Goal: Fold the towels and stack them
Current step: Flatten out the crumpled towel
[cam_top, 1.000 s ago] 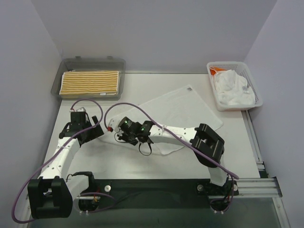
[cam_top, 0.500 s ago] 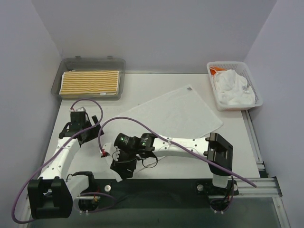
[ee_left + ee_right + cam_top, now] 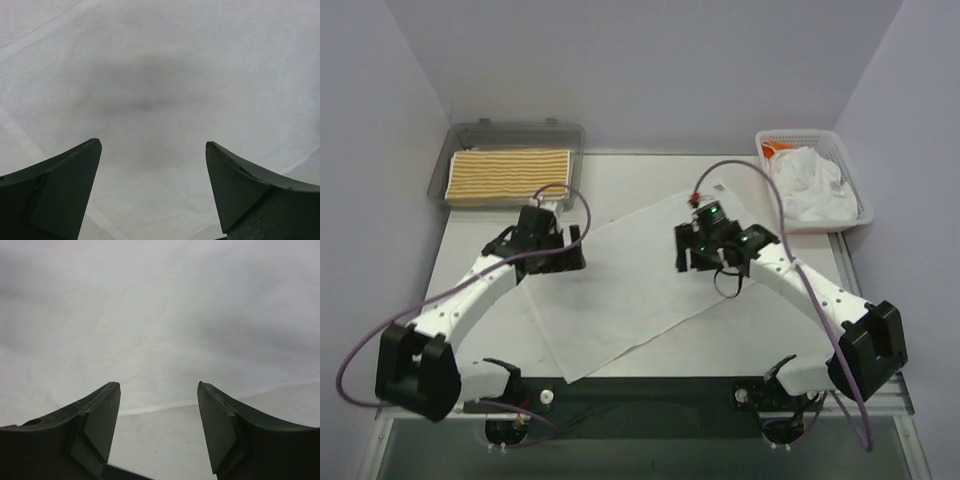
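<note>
Pale tabletop is being occupied, from the left, by a clear tray holding the yellow-striped towel, the left gripper being held spread over the flat white towel, the right gripper likewise spread over it, and a mesh basket of crumpled white towels. The corner tag is too small to read.

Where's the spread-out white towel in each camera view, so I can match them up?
Top external: white towel flat, diagonal, mid-frame.
Left wrist: fills the frame beyond the left end effector.
Right wrist: spreads beyond the right end effector.
Shared landmark: both open end effectors, over the towel in the top view.
</note>
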